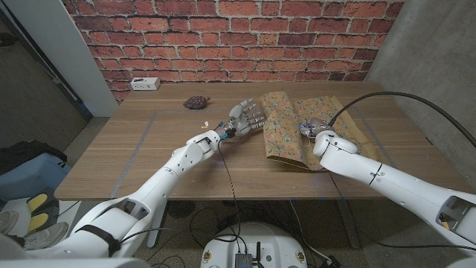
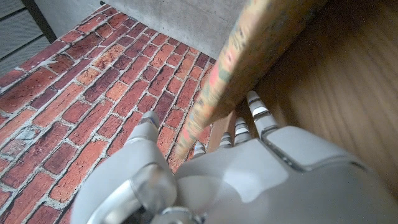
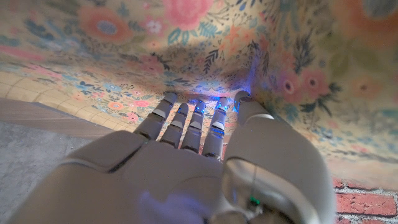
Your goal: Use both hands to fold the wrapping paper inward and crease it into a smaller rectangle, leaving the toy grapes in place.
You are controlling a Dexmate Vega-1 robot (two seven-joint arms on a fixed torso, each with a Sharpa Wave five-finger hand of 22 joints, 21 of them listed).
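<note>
The floral tan wrapping paper point(image 1: 312, 123) lies at the table's middle right, its left part folded up and over. My left hand point(image 1: 245, 117) stands at that left edge with fingers spread. In the left wrist view the lifted paper edge point(image 2: 249, 56) leans on the fingers point(image 2: 258, 115) of my left hand point(image 2: 249, 174), the thumb just apart from it. My right hand point(image 1: 311, 128) rests on the paper's middle. In the right wrist view its straight fingers point(image 3: 186, 121) press on the paper point(image 3: 186, 50), which curls up around them. The dark toy grapes point(image 1: 195, 102) sit left of the paper, apart from both hands.
A small white box point(image 1: 144, 83) stands at the table's back left near the brick wall. A black cable point(image 1: 401, 100) arcs over the table's right side above my right arm. Bare wood point(image 1: 149, 149) stretches along the left and front.
</note>
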